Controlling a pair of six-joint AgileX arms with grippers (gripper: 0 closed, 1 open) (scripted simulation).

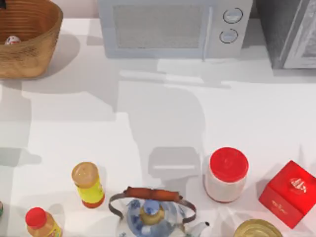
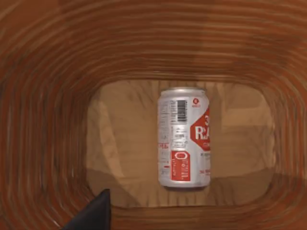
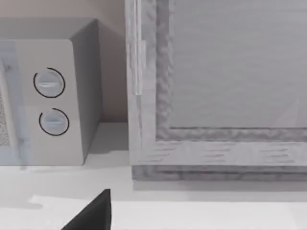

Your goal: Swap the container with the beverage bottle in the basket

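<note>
Inside 1 basket [image 2: 43,120], 1 can [image 2: 184,138] lying flat, pincer state of both arms unclear

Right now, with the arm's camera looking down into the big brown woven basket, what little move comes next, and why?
Probably lower the left gripper straight down toward the silver and red drink can. It lies on its side on the floor of the tan-brown woven wicker basket, directly below the left wrist camera. Nothing is gripped yet, and one dark fingertip shows above the basket's wall.
</note>
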